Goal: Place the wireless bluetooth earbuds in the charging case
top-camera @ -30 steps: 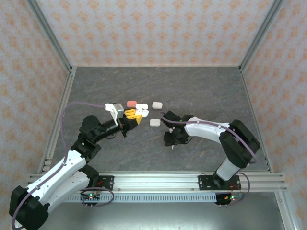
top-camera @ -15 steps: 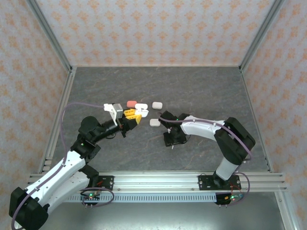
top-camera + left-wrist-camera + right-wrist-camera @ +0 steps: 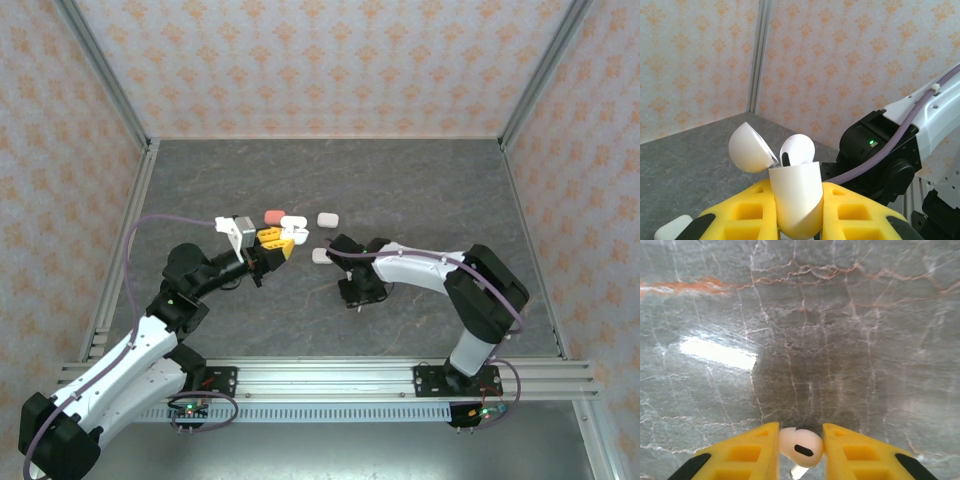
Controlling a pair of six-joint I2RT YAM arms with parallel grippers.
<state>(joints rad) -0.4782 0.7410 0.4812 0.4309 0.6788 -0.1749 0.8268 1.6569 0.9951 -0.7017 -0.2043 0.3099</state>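
My left gripper (image 3: 276, 240) is clamped tight on the white charging case (image 3: 795, 192), its lid (image 3: 747, 148) flipped back and one white earbud (image 3: 797, 149) seated inside; my right gripper (image 3: 799, 441) pinches another earbud (image 3: 802, 446) between its narrowed yellow fingers, close over the grey table (image 3: 815, 330).

Bright even light, top view sharp. Right wrist: glare patch on worktop (image 3: 720, 352) at left, dark shadow just beyond the right tool (image 3: 800, 432). Left wrist background soft.

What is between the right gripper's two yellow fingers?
A white earbud, flush against both fingers, as the right wrist view shows.
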